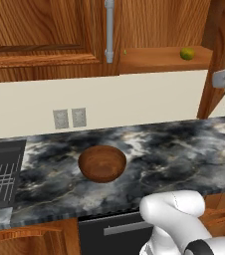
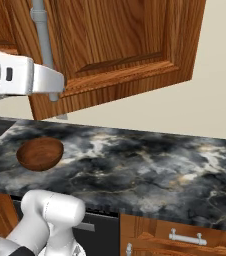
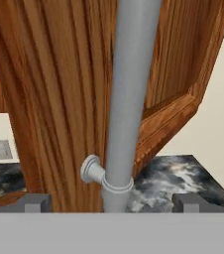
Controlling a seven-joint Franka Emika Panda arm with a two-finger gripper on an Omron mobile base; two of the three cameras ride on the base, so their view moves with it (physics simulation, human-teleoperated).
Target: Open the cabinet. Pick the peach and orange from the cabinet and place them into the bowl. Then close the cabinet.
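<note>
1. From the left base view we see the cabinet [image 1: 45, 40] with its right door swung out; the orange [image 1: 186, 53] sits on the exposed shelf, and the bowl [image 1: 102, 163] rests upright on the dark marble counter [image 1: 174, 154].
2. From the right base view we see the open door's long grey bar handle [image 2: 44, 45] running vertically.
3. In the hand view the gripper [image 3: 111, 203] stands released, its fingertips [image 3: 34, 203] apart on either side of the upright handle, not touching it.
</note>
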